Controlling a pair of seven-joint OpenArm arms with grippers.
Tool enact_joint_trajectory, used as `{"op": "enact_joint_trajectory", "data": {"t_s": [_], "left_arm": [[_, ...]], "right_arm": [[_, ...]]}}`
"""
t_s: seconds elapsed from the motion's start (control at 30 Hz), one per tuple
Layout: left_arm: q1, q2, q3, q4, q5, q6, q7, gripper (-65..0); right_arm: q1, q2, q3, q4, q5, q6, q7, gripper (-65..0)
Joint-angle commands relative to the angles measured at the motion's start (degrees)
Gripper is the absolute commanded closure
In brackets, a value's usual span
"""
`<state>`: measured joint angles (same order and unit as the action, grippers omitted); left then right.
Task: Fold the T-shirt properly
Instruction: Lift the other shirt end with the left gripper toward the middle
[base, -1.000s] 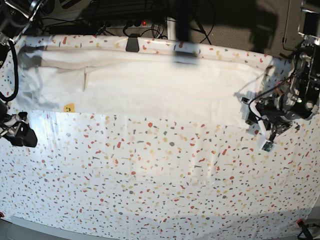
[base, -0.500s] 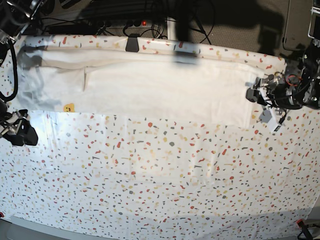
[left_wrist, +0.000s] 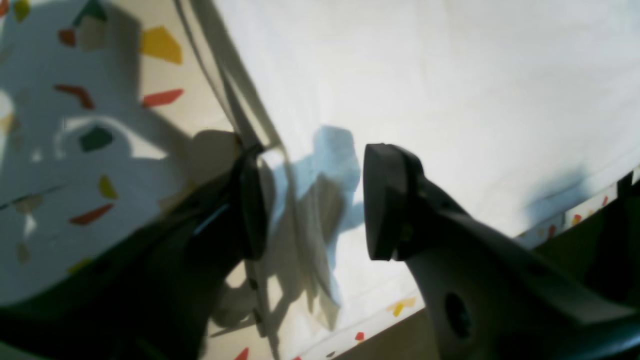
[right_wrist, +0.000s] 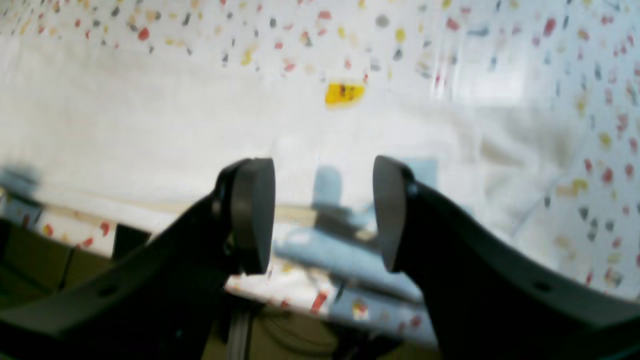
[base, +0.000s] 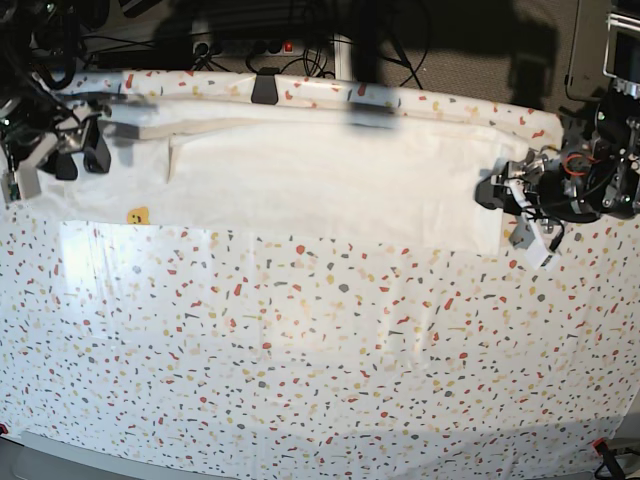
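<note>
White cotton T-shirt (base: 320, 180), folded into a long flat band with its plain side up, lies across the far part of the table, running from one side almost to the other. A small yellow printed patch (base: 138, 215) peeks out at its near edge toward the base view's left. The shirt rests on the white table cover speckled with coloured flecks (base: 320, 350), which is bare across the whole near half.

The left gripper (base: 505, 200), black with flat round pads, sits at the shirt's end on the base view's right. In the left wrist view its jaws stand wide apart, straddling the layered edge of the cloth (left_wrist: 260, 145): one pad is over the speckled cover, the other over the white fabric. Nothing is clamped between them, and whether a pad touches the cloth I cannot tell.

The right gripper (base: 75, 160) hangs at the opposite end of the shirt, by the table's far corner. Its jaws are parted as well, with a clear gap in the right wrist view (right_wrist: 322, 215), and they hold nothing; the shirt and its yellow patch (right_wrist: 344, 93) lie beyond them.
</note>
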<state>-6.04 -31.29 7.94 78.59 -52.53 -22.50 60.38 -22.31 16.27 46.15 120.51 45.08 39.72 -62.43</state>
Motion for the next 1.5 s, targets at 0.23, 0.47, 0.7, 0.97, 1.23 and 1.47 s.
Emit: {"op": "enact_joint_trajectory", "data": {"t_s": [0.23,0.47,0.7,0.97,1.23,1.47], "left_arm": [[0.5,-0.9,-0.5,0.7,-0.9,-0.1,-0.6,-28.6],[0.5,-0.9,-0.5,0.7,-0.9,-0.1,-0.4,-28.6],[0.5,0.5,-0.5,0.7,-0.2,-0.7,-0.4,-23.5],[0.4,5.1,-0.5,0.7,5.9,-0.9,-1.9,0.0],[-0.2,5.5,-0.5,1.0,8.2,-0.9,-0.2,0.0],[-1.1,4.5,-0.5,1.0,9.7,-0.9,0.1,0.0]], "right_arm": [[-9.1,-4.5,9.2,9.4,5.1,0.3,1.5,-31.4],[-16.3,-8.0,9.6,10.8,5.1,0.3,0.2,-31.4],[-22.9,-8.0,8.8,10.8,8.4,0.3,0.2,-31.4],[-22.4,-8.0,8.8,10.8,9.8,0.3,0.0,-31.4],[-22.4,-8.0,8.8,10.8,9.8,0.3,0.0,-31.4],[-22.4,-8.0,8.8,10.8,9.8,0.3,0.0,-31.4]]}}
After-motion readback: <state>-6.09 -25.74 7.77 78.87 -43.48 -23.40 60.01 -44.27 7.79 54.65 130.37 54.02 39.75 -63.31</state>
